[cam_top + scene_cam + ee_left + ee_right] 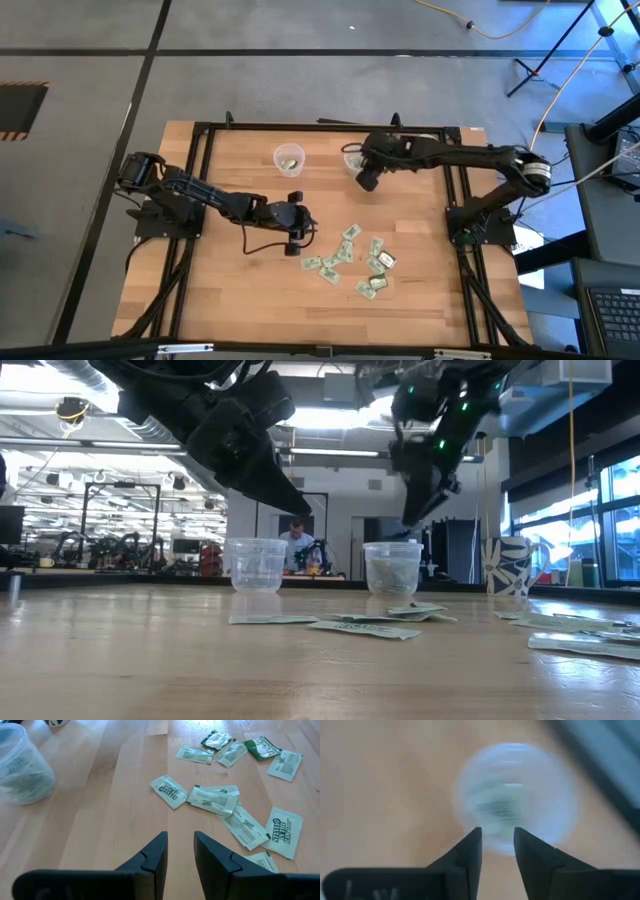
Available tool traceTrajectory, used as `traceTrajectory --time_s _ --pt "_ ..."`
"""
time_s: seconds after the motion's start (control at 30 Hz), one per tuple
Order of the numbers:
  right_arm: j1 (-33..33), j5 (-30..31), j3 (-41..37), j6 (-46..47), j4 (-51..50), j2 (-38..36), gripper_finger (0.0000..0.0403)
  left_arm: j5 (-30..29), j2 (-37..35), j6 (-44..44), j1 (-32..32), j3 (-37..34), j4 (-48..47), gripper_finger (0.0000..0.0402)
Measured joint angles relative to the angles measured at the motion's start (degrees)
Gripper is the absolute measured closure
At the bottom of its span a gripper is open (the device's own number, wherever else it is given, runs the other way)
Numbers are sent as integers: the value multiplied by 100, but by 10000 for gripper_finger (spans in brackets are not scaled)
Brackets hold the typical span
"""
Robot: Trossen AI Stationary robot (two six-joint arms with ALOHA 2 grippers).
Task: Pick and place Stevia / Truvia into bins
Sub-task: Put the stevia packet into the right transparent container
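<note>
left gripper point(180, 851) jaws slightly apart, empty | right gripper point(497, 847) same, over cup point(515, 795)

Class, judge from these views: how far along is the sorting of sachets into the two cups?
Partly done: both cups already hold sachets. In hand: the right gripper hovers over its cup, fingers apart and empty; the left gripper faces the pile. Left: about a dozen sachets on the table.

Overhead and table-level views share both cups point(289, 158); wrist views close, perhaps

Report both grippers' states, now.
Left gripper: open, empty, above the table near the sachets.
Right gripper: open, empty, over a cup.
</note>
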Motion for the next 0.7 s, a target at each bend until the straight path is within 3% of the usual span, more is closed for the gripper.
traceTrajectory --time_s 0.1,0.17,0.33,0.53,0.7 --pt "284 -1200 0 -464 -160 -198 287 -114 0 33 0 0 -1 313" --pt "563 -1553 2 -687 -250 -209 290 -153 0 156 0 0 -1 313" --pt "1195 -1545 -255 -830 -119 -18 304 -148 0 249 -4 0 -1 313" --pt "1693 -1526 -715 -920 999 166 317 -141 2 253 -4 0 -32 313" --pt "1962 -1525 -843 -1000 1314 324 318 -139 2 249 -4 0 -45 313"
